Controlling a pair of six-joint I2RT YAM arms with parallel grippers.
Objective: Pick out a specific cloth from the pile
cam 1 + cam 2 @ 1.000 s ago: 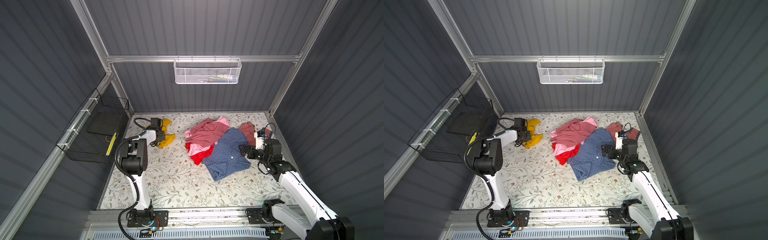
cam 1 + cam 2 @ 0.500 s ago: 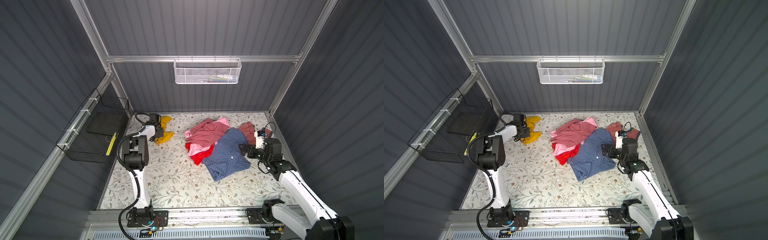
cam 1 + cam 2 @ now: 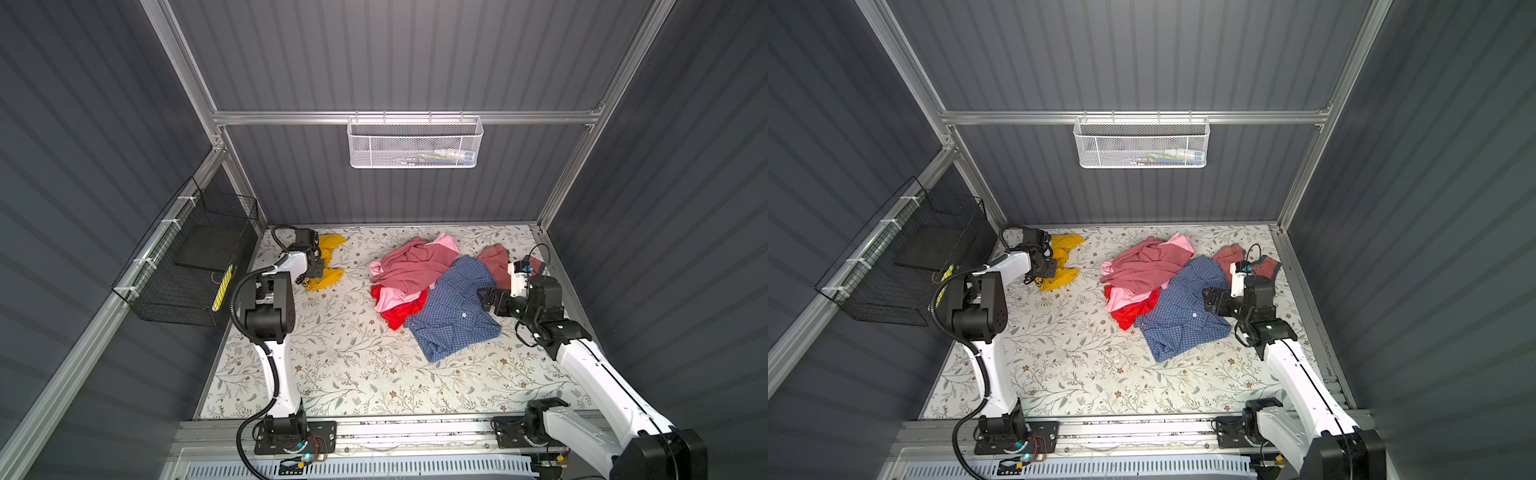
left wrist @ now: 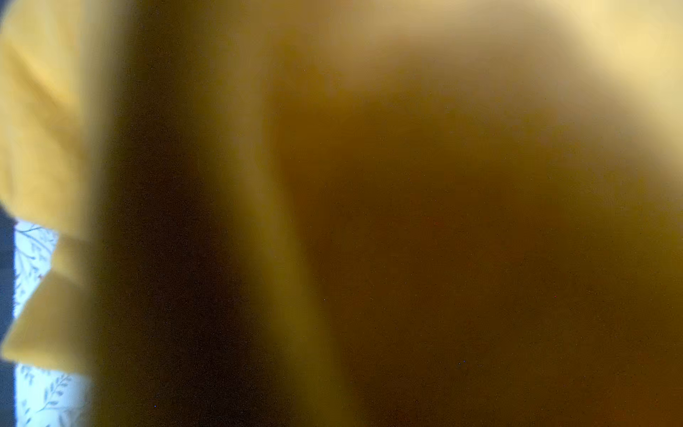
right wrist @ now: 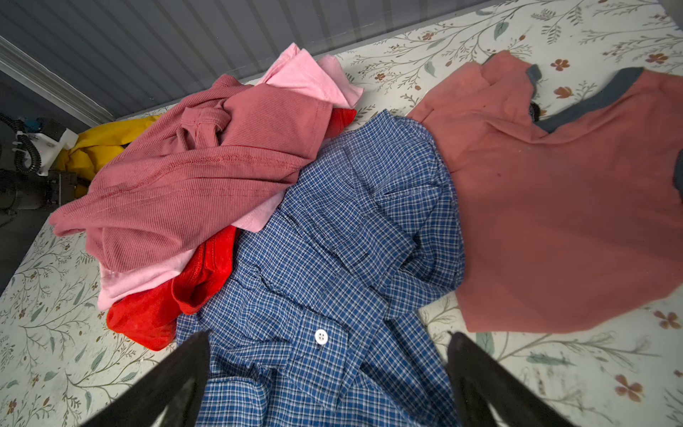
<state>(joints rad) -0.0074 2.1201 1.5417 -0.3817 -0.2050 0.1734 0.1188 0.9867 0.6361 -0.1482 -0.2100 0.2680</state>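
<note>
white links, black joint housings; a black ribbed cable (image 3: 233,305) loops along the left arm (image 3: 278,374); right claw (image 5: 328,334) fingers (image 5: 173,384) black.

Six garments: five in the pile (image 3: 415,270), one mustard cloth (image 3: 326,281) left of it; two baskets (image 3: 415,143) (image 3: 187,266), two robot arms (image 3: 272,332) (image 3: 590,365).

Dark grey ribbed wall panels (image 3: 415,62) closed the cell on three sides, held in a silver aluminium frame (image 3: 179,62). A white mesh basket (image 3: 415,145) hung from the back rail (image 3: 291,117) and a black wire basket (image 3: 178,282) from the side rail (image 3: 79,353), above a pale tabletop (image 3: 353,374) printed with leafy sprigs and small flowers, evenly lit.
</note>
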